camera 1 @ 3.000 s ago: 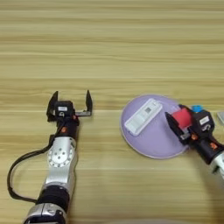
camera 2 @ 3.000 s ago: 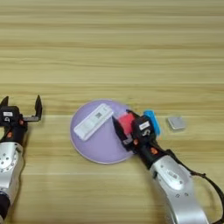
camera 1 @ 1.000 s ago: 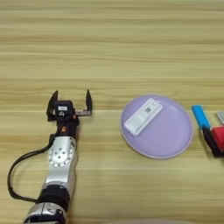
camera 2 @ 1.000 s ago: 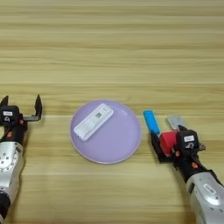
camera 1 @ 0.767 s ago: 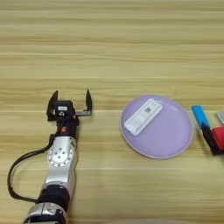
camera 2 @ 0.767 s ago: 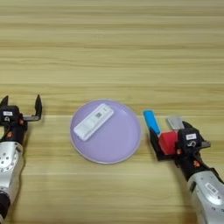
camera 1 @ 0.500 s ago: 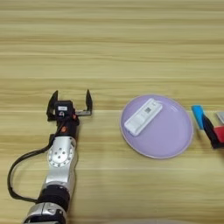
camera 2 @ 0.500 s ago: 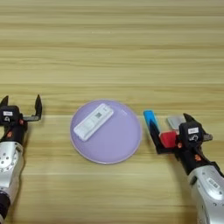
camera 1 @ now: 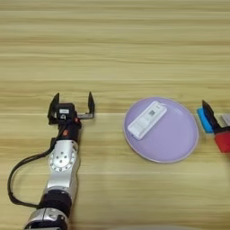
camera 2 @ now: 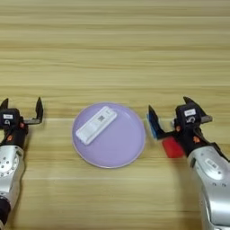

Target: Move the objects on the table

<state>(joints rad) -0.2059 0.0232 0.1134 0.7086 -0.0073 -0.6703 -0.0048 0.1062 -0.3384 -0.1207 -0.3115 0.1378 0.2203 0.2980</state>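
Note:
The round lilac plate [camera 2: 121, 150] lies mid-table with the white oblong device [camera 2: 95, 125] resting on it at a slant. Just right of the plate, my right gripper [camera 2: 170, 112] stands open. Its left finger [camera 2: 153, 119] is in front of the small blue bar [camera 1: 205, 120]. A small red cube [camera 2: 171, 147] sits on the table below that finger, beside the wrist, with no finger closed on it. The small grey flat piece [camera 1: 227, 119] peeks in at the right edge. My left gripper [camera 1: 72, 104] is parked open, left of the plate.
The wooden table [camera 1: 112, 49] stretches wide beyond the plate. A black cable [camera 1: 20, 168] loops out from the left arm near the front edge.
My right gripper carried the red cube from the plate's right rim rightward to beside the blue bar, then opened; the cube now rests on the table. The left arm has not moved.

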